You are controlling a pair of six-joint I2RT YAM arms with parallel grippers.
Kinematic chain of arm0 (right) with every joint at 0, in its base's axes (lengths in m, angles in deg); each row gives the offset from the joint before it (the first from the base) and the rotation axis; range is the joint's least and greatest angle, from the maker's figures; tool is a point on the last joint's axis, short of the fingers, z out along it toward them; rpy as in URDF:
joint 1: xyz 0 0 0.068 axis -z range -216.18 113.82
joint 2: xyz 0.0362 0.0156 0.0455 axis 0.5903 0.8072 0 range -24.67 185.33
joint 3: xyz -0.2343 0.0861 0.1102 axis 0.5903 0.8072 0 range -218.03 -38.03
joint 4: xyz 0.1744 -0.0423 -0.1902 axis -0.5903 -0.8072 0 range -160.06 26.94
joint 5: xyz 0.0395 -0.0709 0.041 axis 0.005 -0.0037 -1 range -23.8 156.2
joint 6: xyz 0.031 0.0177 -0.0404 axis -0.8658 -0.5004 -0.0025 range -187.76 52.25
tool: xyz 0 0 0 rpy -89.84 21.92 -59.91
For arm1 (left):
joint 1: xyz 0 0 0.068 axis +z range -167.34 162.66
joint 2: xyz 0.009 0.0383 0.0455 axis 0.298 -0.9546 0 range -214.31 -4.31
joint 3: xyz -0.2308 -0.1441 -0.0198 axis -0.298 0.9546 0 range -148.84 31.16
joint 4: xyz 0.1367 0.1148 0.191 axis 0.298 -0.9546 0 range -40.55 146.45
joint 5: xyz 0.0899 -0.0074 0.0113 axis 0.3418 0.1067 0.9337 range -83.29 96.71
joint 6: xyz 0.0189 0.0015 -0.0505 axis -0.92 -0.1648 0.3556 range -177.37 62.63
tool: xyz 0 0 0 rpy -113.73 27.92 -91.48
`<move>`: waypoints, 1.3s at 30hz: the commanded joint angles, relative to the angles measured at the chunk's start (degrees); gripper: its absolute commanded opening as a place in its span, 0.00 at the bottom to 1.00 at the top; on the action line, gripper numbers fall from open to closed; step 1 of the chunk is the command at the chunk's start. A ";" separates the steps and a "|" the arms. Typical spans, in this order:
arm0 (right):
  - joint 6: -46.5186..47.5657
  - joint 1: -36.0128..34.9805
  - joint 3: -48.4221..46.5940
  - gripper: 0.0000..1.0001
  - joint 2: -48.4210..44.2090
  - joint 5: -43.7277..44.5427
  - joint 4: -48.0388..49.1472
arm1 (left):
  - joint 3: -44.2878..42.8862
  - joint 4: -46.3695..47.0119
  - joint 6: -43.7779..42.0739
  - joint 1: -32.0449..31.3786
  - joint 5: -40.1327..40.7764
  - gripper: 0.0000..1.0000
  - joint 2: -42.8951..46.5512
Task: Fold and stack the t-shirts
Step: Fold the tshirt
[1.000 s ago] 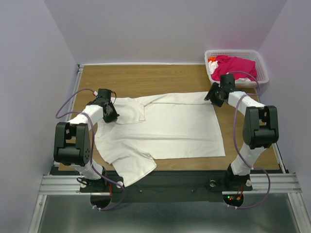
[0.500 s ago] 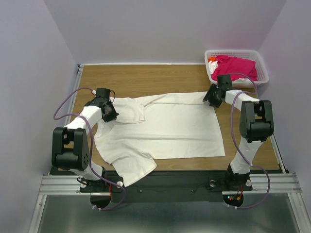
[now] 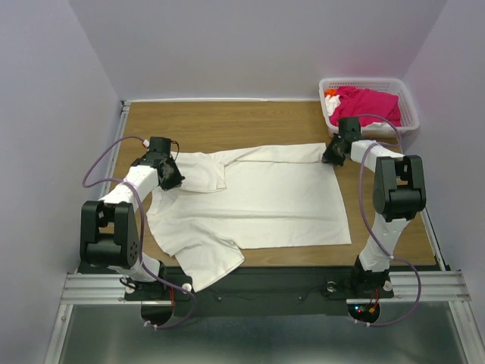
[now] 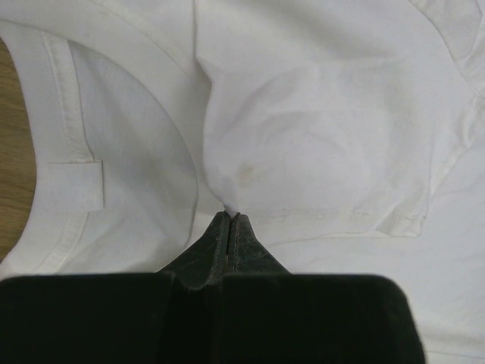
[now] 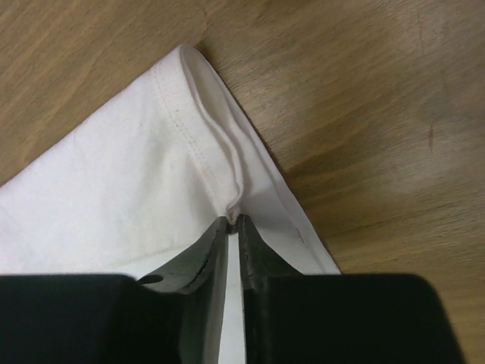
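Large off-white cloth t-shirt (image 3: 265,201) flat on brown wooden table (image 3: 227,121). Left gripper (image 4: 230,220) jaws pinched tight on a neck-end fold; right gripper (image 5: 233,221) jaws clamp its far hem corner.

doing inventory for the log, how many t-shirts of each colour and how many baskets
off-white t-shirt: 1
pink t-shirt: 1
white basket: 1
total: 3
orange and white bits in the basket unclear, not counted

An off-white t-shirt (image 3: 265,201) lies spread flat mid-table, collar toward 9 o'clock, far sleeve folded in; a magenta t-shirt (image 3: 370,103) sits crumpled at 2 o'clock
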State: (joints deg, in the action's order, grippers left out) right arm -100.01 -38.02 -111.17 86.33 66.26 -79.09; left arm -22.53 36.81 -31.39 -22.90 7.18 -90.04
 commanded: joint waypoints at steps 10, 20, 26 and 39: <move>1.31 0.44 -2.62 0.01 -2.98 2.67 1.53 | -7.21 -6.90 0.56 -0.15 0.50 0.00 4.96; 3.16 0.53 -3.85 0.01 -8.08 4.07 -0.75 | -8.62 -11.56 2.15 -0.15 -0.03 0.00 8.21; 3.86 0.53 -4.46 0.01 -9.22 4.08 -2.16 | -8.45 -13.06 2.76 -0.15 -0.21 0.00 9.36; 4.83 1.41 -2.71 0.01 -9.58 4.95 -3.04 | -5.46 -13.23 3.73 0.55 0.14 0.00 10.50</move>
State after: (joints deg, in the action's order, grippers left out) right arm -96.05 -37.56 -113.60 79.44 69.34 -82.17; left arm -29.29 24.57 -28.31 -22.72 6.92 -82.13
